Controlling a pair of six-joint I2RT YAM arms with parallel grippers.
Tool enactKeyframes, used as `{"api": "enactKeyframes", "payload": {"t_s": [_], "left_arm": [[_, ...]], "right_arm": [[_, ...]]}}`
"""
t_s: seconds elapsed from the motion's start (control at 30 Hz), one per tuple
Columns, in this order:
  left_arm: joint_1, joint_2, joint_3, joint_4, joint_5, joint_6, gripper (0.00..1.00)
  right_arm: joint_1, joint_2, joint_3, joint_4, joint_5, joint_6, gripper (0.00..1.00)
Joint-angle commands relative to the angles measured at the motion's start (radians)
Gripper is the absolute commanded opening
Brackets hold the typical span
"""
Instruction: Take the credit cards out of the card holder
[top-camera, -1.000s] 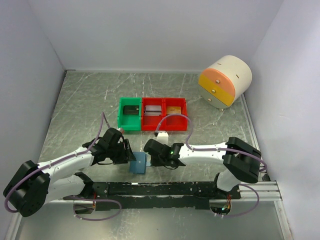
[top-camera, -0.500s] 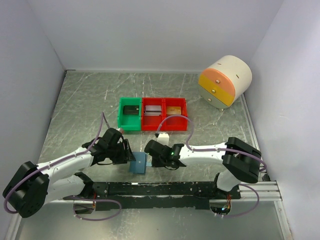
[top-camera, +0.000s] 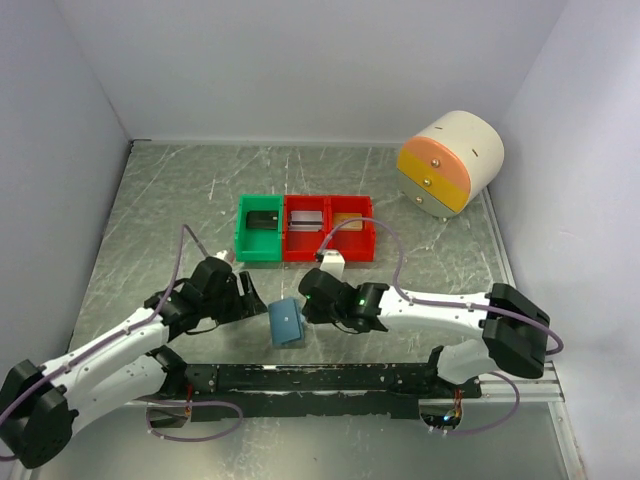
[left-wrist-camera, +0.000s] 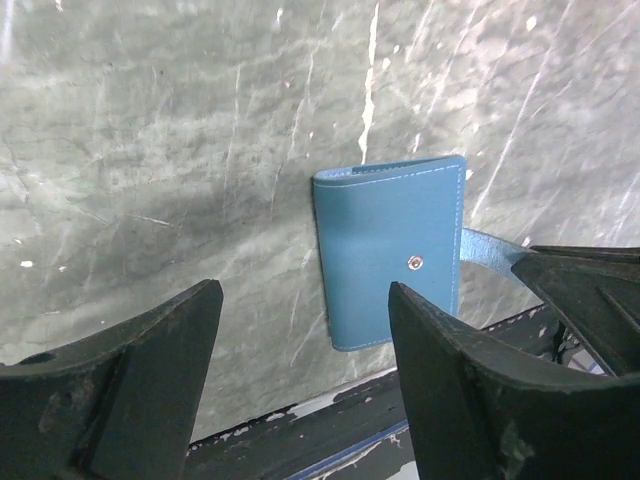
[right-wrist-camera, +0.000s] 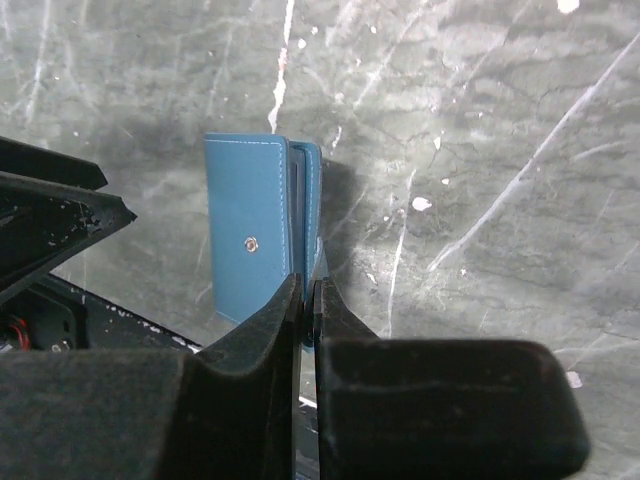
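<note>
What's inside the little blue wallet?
The small slate-blue folding wallet is almost closed. Only a thin dark strip shows between its flaps in the right wrist view. Whether that is a card cannot be told; the pockets are hidden.

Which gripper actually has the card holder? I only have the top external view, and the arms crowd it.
Observer: The right gripper. Its wrist view shows the jaws shut on a thin edge of the card holder.
Operator: Left one touching it?
Observer: It doesn't look like it. In the left wrist view the left gripper is open, and the holder lies ahead of it, not between its jaws.
Operator: Is the holder snapped shut?
Observer: Apparently not. In the left wrist view a pale blue strip runs from the holder's side into the right gripper, while the snap dot faces that camera.
</note>
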Motion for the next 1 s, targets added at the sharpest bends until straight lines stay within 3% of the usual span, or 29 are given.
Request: {"api": "enactKeyframes", "payload": {"t_s": [0.0,0.33,0.63,0.8,0.97], "left_arm": [[-0.005,-0.075,0.060,-0.057,-0.096,-0.014,0.83],[-0.004,-0.194,0.135,-0.190,-0.199,-0.054,0.91],[-0.006,-0.281,0.193,-0.333,-0.296,-0.094,0.93],[-0.004,-0.268,0.176,-0.302,-0.253,-0.076,0.93],[-0.005,-0.215,0.154,-0.216,-0.151,-0.025,0.91]], "right_arm": [[-0.008,-0.045,0.062,-0.036,0.039,-0.079,0.02],[-0.011,-0.047,0.154,0.066,-0.068,-0.167,0.03],[-0.011,0.057,0.182,0.181,-0.176,-0.169,0.03],[-0.013,0.096,0.198,0.149,-0.168,-0.155,0.03],[-0.074,0.006,0.074,0.230,-0.222,-0.129,0.03]]}}
